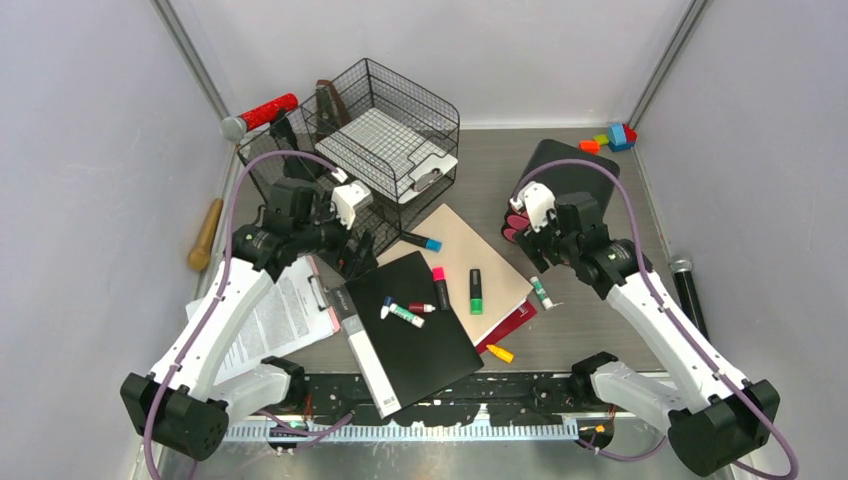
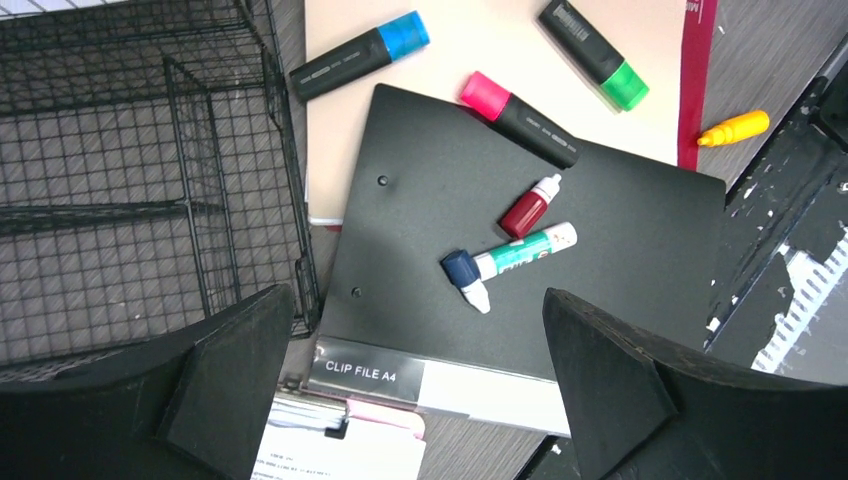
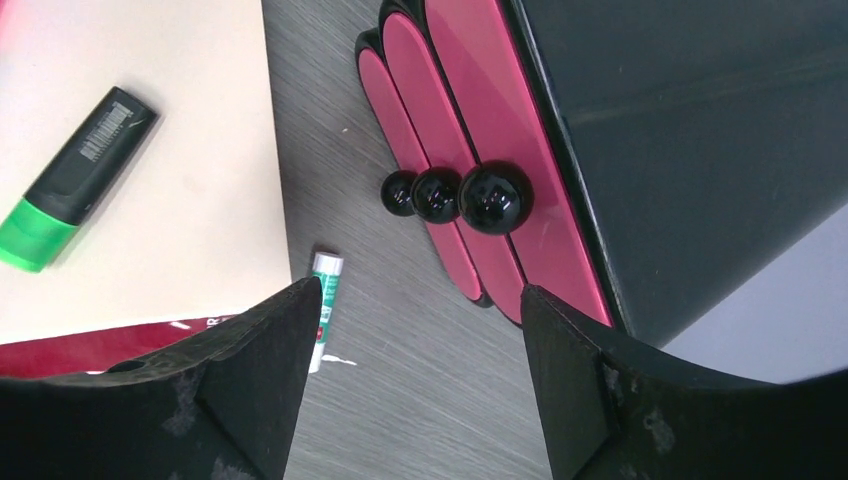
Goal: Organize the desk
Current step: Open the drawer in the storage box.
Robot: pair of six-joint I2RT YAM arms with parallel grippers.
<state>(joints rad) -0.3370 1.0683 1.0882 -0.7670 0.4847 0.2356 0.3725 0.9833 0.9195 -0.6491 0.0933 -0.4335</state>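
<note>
Here the desk (image 1: 583, 322) lies flat, its grain streaks running left-right.

White print on the spine of the black folder (image 2: 560, 250), at the front edge of the surface (image 2: 765, 55), reads "CLIP FILE A4". The green highlighter (image 3: 75, 175) carries a barcode whose digits are illegible. The print on the clipboard sheet (image 2: 335, 458) is too small to read.

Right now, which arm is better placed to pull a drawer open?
Right. The right tool faces the drawer knobs, jaws open with nothing between them. The left tool hangs over the clip file, far from them.
</note>
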